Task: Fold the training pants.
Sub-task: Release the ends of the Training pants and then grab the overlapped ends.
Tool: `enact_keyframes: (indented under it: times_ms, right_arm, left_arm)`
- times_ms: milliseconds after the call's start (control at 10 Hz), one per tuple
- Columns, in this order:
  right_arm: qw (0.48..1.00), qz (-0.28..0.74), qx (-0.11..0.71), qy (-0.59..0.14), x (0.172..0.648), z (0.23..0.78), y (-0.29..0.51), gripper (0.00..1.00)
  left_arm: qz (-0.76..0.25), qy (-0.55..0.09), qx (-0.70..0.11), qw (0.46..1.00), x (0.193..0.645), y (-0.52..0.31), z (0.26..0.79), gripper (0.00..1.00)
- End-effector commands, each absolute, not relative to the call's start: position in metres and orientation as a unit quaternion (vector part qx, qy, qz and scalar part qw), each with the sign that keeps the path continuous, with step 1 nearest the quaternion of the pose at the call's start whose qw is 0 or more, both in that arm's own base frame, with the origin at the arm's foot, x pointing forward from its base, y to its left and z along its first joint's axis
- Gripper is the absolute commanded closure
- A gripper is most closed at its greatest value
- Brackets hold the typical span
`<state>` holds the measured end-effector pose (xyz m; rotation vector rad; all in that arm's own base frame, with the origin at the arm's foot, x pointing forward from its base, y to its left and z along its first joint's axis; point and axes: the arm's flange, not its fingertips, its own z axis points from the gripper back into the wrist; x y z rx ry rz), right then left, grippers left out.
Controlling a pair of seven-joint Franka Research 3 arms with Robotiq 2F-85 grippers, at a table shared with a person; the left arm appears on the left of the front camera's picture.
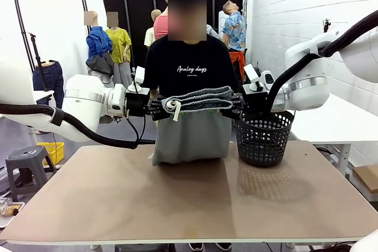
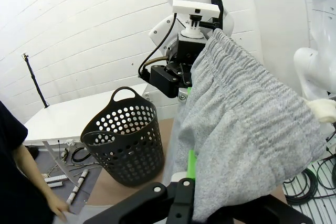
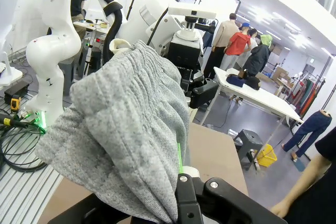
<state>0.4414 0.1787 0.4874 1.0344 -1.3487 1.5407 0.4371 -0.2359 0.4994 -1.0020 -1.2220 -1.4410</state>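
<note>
Black left gripper (image 1: 157, 109) clamped on the left end of soft, light grey jersey training pants (image 1: 192, 137), held above the far side of the brown table (image 1: 177, 205). Their gathered waistband runs left to right and the fabric hangs straight down. Black right gripper (image 1: 235, 107) clamped on the right end, beside a black perforated basket (image 1: 263, 141).

Likely robot lab: white brick wall (image 1: 295, 10), backdrop screen (image 1: 50, 22), floor cables (image 2: 310, 184), far worktable (image 3: 262, 98).
</note>
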Motion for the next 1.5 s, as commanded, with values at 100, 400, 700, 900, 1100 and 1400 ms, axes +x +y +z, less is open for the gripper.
enact_keyframes:
  times_ms: [100, 400, 700, 900, 1100, 1400]
  right_arm:
    - [0.410, 0.613, 0.412, -0.535, 0.4396, 0.4880, 0.1795, 1.00]
    - [0.410, 0.613, 0.412, -0.535, 0.4396, 0.4880, 0.1795, 1.00]
    - [0.410, 0.613, 0.412, -0.535, 0.4396, 0.4880, 0.1795, 1.00]
    - [0.410, 0.613, 0.412, -0.535, 0.4396, 0.4880, 0.1795, 1.00]
    - [0.410, 0.613, 0.412, -0.535, 0.4396, 0.4880, 0.1795, 1.00]
    - [0.410, 0.613, 0.412, -0.535, 0.4396, 0.4880, 0.1795, 1.00]
  left_arm:
    - [-0.591, -0.505, -0.407, 0.479, 0.4348, -0.2367, 0.5026, 1.00]
    - [-0.591, -0.505, -0.407, 0.479, 0.4348, -0.2367, 0.5026, 1.00]
    - [-0.591, -0.505, -0.407, 0.479, 0.4348, -0.2367, 0.5026, 1.00]
    - [-0.591, -0.505, -0.407, 0.479, 0.4348, -0.2367, 0.5026, 1.00]
    - [-0.591, -0.505, -0.407, 0.479, 0.4348, -0.2367, 0.5026, 1.00]
    - [-0.591, -0.505, -0.407, 0.479, 0.4348, -0.2367, 0.5026, 1.00]
